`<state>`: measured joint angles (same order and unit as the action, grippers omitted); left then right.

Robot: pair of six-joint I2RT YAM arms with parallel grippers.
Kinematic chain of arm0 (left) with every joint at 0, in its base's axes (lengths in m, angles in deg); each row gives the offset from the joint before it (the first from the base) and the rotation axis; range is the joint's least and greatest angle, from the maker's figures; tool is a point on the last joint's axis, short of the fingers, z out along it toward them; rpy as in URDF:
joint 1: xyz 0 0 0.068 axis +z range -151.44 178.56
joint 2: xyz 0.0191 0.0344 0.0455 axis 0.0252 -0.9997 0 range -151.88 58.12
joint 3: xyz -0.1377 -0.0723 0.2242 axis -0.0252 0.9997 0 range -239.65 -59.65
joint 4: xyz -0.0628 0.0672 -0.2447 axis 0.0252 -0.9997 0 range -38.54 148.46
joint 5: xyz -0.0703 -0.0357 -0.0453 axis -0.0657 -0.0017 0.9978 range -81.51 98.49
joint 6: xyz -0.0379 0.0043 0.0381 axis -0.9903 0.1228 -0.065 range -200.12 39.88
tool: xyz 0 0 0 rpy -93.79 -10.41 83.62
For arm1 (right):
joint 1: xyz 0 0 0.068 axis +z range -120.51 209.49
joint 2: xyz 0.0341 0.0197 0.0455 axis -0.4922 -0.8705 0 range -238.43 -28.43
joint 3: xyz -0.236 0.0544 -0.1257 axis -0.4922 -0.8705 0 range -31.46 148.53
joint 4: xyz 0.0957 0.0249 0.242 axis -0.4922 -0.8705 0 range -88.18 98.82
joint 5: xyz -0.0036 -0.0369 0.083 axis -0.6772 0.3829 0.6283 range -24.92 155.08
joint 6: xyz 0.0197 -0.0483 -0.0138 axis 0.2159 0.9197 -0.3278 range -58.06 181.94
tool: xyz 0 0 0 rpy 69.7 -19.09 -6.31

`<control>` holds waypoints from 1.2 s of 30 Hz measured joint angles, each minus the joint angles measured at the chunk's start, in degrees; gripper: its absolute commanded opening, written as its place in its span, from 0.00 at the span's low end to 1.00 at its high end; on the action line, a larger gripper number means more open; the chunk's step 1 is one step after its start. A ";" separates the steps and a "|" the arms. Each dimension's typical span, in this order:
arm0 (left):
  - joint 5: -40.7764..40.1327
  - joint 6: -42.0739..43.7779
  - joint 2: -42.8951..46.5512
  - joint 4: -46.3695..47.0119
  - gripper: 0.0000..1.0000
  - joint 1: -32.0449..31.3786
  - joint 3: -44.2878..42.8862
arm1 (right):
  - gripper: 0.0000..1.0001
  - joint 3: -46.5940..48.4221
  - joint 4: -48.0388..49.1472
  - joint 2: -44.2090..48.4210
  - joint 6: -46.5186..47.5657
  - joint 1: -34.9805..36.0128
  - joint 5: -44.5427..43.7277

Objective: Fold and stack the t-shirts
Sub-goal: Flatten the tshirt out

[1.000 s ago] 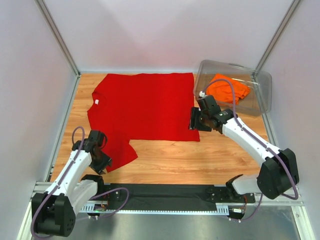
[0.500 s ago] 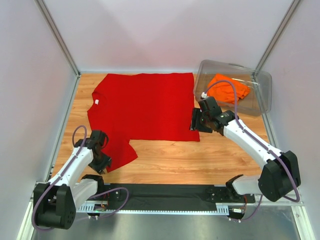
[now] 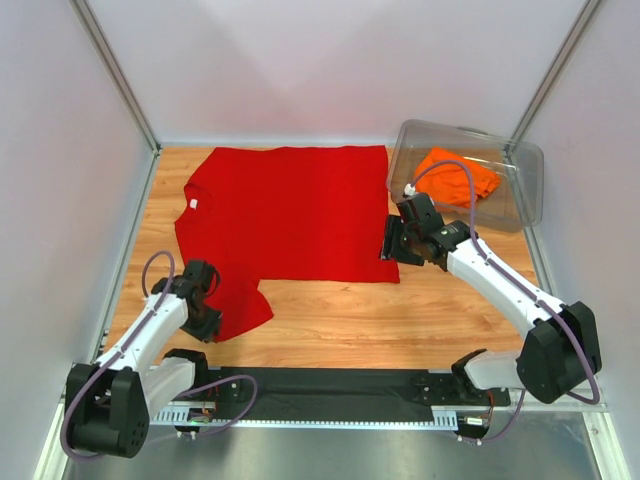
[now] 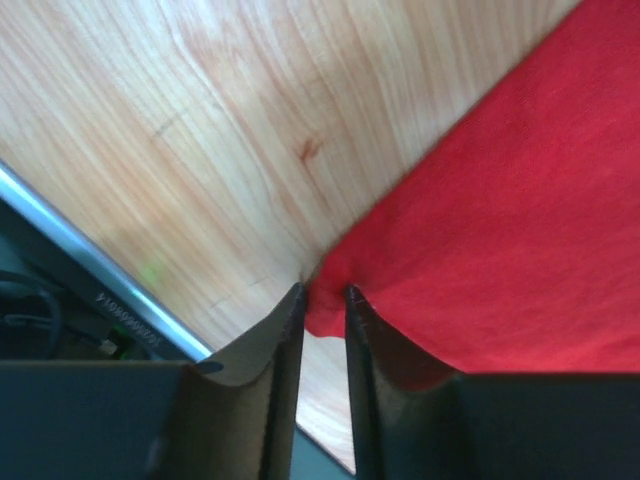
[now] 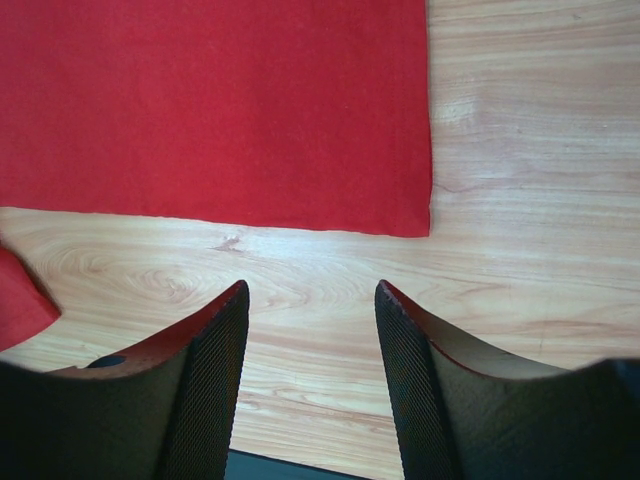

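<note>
Top view, 12 o'clock = far wall.

1. L gripper (image 3: pixel 208 318), approx 8 o'clock on table (image 3: pixel 340 310), near edge. Wrist view: fingers (image 4: pixel 280 350) drawn almost together, narrow slot only, with the corner of the red t-shirt (image 3: pixel 290 210) sleeve caught in that slot. Reads as pinched on the cloth. Wood grain shows on the 10 o'clock side of the tips in that view, red fabric on the 2 o'clock side.

2. R gripper (image 3: pixel 390 242), approx 3 o'clock from table centre. Fingers (image 5: pixel 215 370) set well apart, nothing between them. Wrist view shows bare wood under the tips, and the shirt's hem corner lies just past them toward 12 o'clock. Not touching the cloth.

3. Red t-shirt: spread flat, centre to far-left of table. Collar at 9 o'clock side, hem at 3 o'clock side. Near sleeve reaches toward 7 o'clock, to the L gripper. Body lies smooth, no fold seen.

4. Orange t-shirt (image 3: pixel 455 175): bunched inside clear bin (image 3: pixel 525 190) at approx 2 o'clock, far-right corner. Bin upright. Well apart from L gripper, but bin close to R gripper.
</note>
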<state>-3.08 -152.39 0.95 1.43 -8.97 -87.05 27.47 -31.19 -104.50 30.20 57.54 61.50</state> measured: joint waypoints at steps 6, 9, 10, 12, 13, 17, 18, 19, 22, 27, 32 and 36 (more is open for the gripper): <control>0.17 -1.68 1.73 2.84 0.00 -0.02 1.20 | 0.57 0.00 -0.09 0.63 0.04 0.00 -0.22; -1.01 -0.66 1.73 2.99 0.00 -0.22 0.63 | 0.58 -0.74 0.46 0.85 -1.40 -0.44 -0.17; -1.42 -0.26 1.90 2.69 0.00 -0.22 0.28 | 0.57 -1.75 1.16 0.85 -2.58 -0.98 0.24; -2.34 1.18 3.43 0.66 0.00 -0.22 -1.42 | 0.45 -4.70 2.64 0.42 -5.90 -2.49 0.66; -2.73 1.99 4.98 -0.26 0.00 -0.22 -2.64 | 0.41 -5.81 2.71 -0.33 -8.15 -3.32 0.50; -4.39 4.98 13.00 -4.07 0.00 -0.22 -8.92 | 0.40 -7.93 2.49 -4.31 -16.90 -5.77 -1.29; -4.76 5.73 14.86 -4.85 0.00 -0.22 -10.40 | 0.42 -8.00 2.19 -5.16 -19.17 -6.19 -1.73; -5.16 6.84 16.92 -5.42 0.00 -0.22 -11.76 | 0.44 -8.13 1.97 -5.70 -21.55 -6.49 -2.23; -5.53 9.38 20.52 -6.43 0.00 -0.22 -14.05 | 0.48 -8.52 1.38 -6.58 -27.69 -6.75 -3.45; -5.35 12.33 21.51 -7.13 0.00 -0.22 -14.32 | 0.47 -8.52 1.20 -9.81 -35.76 -6.67 -4.74; -5.27 15.10 21.77 -6.95 0.00 -0.22 -14.32 | 0.48 -8.52 1.25 -12.98 -41.66 -5.53 -5.42; -5.18 17.09 21.53 -6.82 0.00 -0.22 -14.84 | 0.45 -7.82 1.81 -15.34 -44.63 -4.66 -5.55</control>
<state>-8.26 -135.30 22.48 -5.39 -9.19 -101.89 19.65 -29.38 -119.84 -14.44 52.89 55.95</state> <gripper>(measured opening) 0.007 0.467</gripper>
